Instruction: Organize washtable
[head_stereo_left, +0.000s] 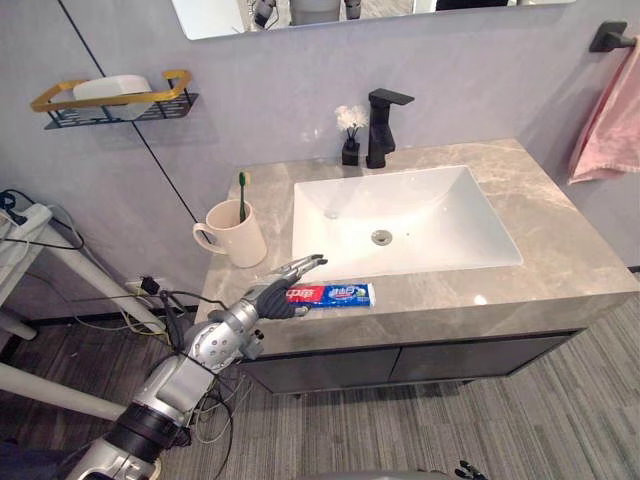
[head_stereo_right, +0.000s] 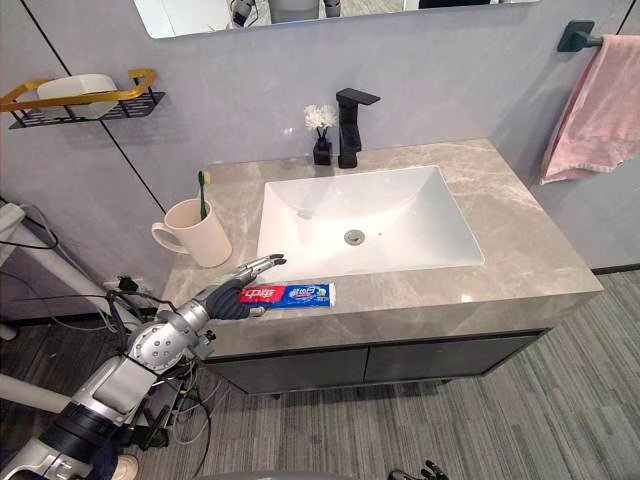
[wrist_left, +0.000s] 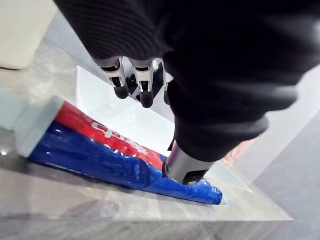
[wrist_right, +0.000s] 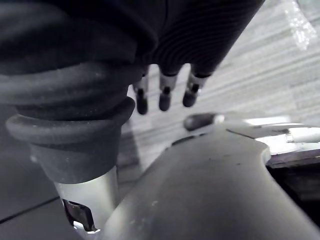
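Left eye view: left robot hand, fingers spread, thumb against toothpaste tube lying on tabletop; right robot hand hangs relaxed.

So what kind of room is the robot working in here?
Most likely a bathroom: a white sink with a black faucet set in a grey counter, a cup holding a toothbrush, and a pink towel hanging on the wall.

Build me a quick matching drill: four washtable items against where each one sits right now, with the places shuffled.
Things:
1 toothpaste tube
2 toothbrush
3 pink towel
4 white soap

Places:
A on the wall shelf
B front of the counter, at the left hand
C hanging from the black wall hook
D standing in the cup

Pairs: 1-B, 2-D, 3-C, 4-A
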